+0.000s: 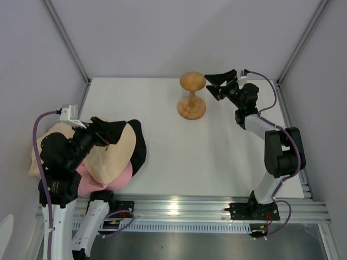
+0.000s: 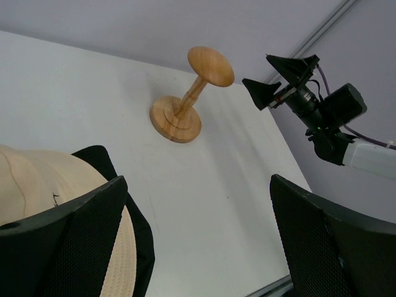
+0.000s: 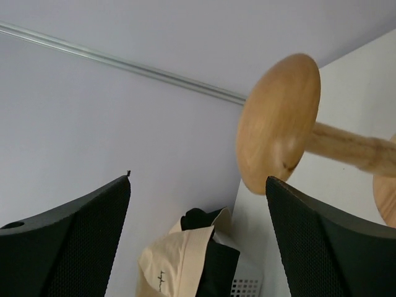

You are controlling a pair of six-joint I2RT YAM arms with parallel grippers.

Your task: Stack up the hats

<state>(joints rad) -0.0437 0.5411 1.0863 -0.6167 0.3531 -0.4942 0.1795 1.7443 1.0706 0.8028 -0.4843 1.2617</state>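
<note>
**Item 1, left edge of counter (image 1: 217, 146): the hats, one heap.**
- Cream-beige hat (image 1: 111, 151): uppermost and spread wide. Thin dark script shows on its brim in the right wrist view.
- Pink hat (image 1: 122, 176): under the cream-beige hat, showing only along the near edge of the heap.
- Black hat (image 1: 139, 146): under the cream-beige hat, with its brim showing as a dark band on the heap's right side.
- The heap hangs partly past the counter's left edge.

**Item 2, left gripper (image 1: 107, 132).**
- It hangs over the far part of the cream-beige hat.
- Its fingers stand wide apart with nothing between them.
- In the left wrist view one finger (image 2: 80, 235) overlaps the hat's crown. Whether it touches the fabric cannot be told.

**Item 3, centre-right, far half of counter: wooden stand (image 1: 192, 97).**
- It has a round domed top, a slim stem and a disc base.
- It stands upright and bare, well apart from the heap.

**Item 4, right of the stand: right gripper (image 1: 214, 85).**
- It is raised level with the stand's top, just beside it and pointing leftward at it.
- Its fingers are spread apart and hold nothing.
- In the right wrist view the domed top sits just beyond one fingertip (image 3: 275, 185), apparently without contact.
</note>
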